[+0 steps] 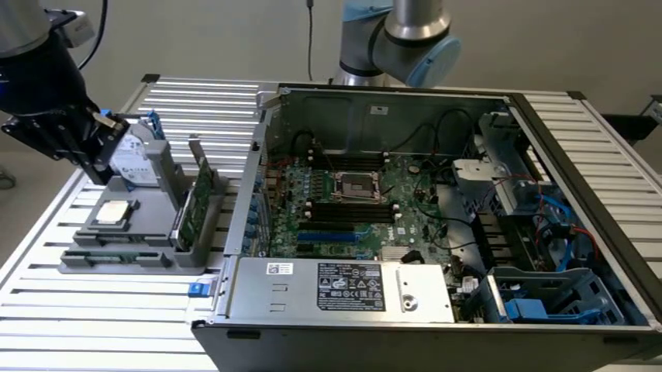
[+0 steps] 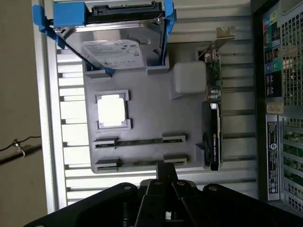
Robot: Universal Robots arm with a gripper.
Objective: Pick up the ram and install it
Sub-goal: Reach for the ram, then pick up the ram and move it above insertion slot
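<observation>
The ram [image 1: 116,256] is a thin green stick resting on edge in a grey holder tray [image 1: 145,203] at the exterior view's left. In the wrist view it is a narrow strip [image 2: 139,141] between two clips, and a second strip [image 2: 139,163] runs parallel to it. My gripper [image 1: 101,172] hangs above the tray's near side, over the ram, apart from the hard drive. Its dark fingers [image 2: 165,171] are pressed together, shut, with nothing between them.
The tray also carries a processor chip [image 2: 112,110] and an upright green expansion card [image 1: 198,203]. The open computer case [image 1: 579,147] fills the exterior view's right, with the motherboard [image 1: 414,221] and its dark memory slots [image 1: 352,210] by the socket. A slatted metal table [image 1: 93,310] lies beneath.
</observation>
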